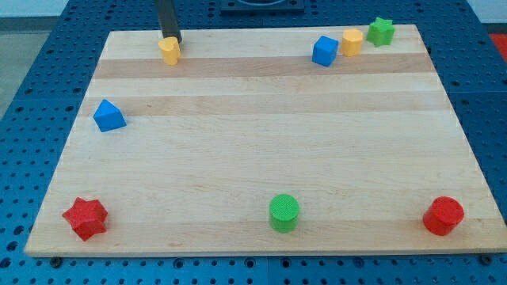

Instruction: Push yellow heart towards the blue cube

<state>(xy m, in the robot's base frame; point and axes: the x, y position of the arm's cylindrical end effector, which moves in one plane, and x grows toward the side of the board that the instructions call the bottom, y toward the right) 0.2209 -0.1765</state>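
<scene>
Most of the push looks undone: the wooden board (pixel 261 158) separates my tip (pixel 170 40) (a bare rod, gripping nothing) from the blue cube (pixel 324 51), far to its right. The yellow heart (pixel 169 50) touches it, just below.

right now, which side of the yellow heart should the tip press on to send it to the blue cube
Press its face on the view's left. The yellow heart sits at the view's top left, the blue cube far to its right at similar height. My tip is just above the heart, so it must swing round left first.
</scene>
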